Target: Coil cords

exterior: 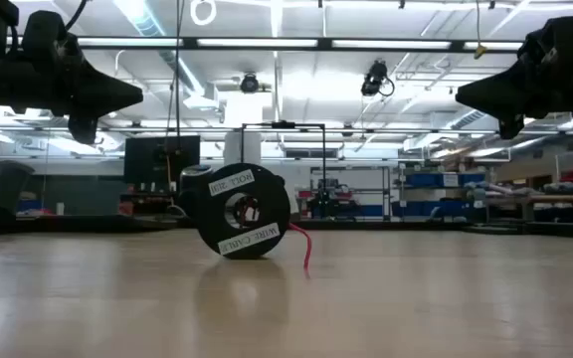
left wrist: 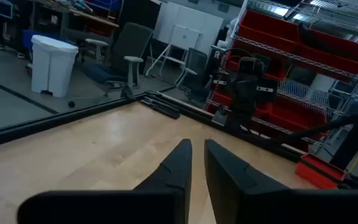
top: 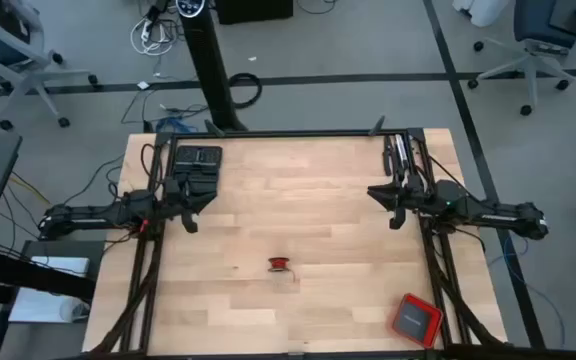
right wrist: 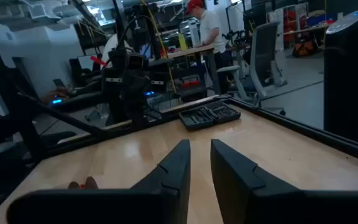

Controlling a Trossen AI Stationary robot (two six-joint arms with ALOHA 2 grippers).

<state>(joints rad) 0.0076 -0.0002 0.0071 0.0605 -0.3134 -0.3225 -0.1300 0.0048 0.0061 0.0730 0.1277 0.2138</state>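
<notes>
Wooden planks form the counter [top: 298,200], framed by a dark rail, with grey floor, office chairs and loose cables around it. From above, wide bare wood lies open between the two arms. The cord [top: 281,264] sits as a tiny red bundle slightly toward the near edge of the middle, well apart from both arms. A red square box [top: 415,319] lies by the near right corner and a black tray [top: 197,157] sits at the far left. The left gripper [top: 190,224] reaches inward from the left rail, the right gripper [top: 396,218] inward from the right rail, both arms stretched roughly level across the frame.

At counter height, the cord is wound on a dark round spool [exterior: 243,211] standing on its rim, its flat face toward the camera; a loose red end [exterior: 301,247] trails down to the wood on its right. Both grippers hang high at the upper corners, clear of it.

Past the left wrist, the fingers [left wrist: 173,171] stand nearly together with a narrow gap, holding nothing, above bare wood; red shelving stands beyond.

Past the right wrist, the fingers [right wrist: 174,167] show a similar slim gap, empty, pointing across the counter toward the tray [right wrist: 207,115]; a person stands far behind.
</notes>
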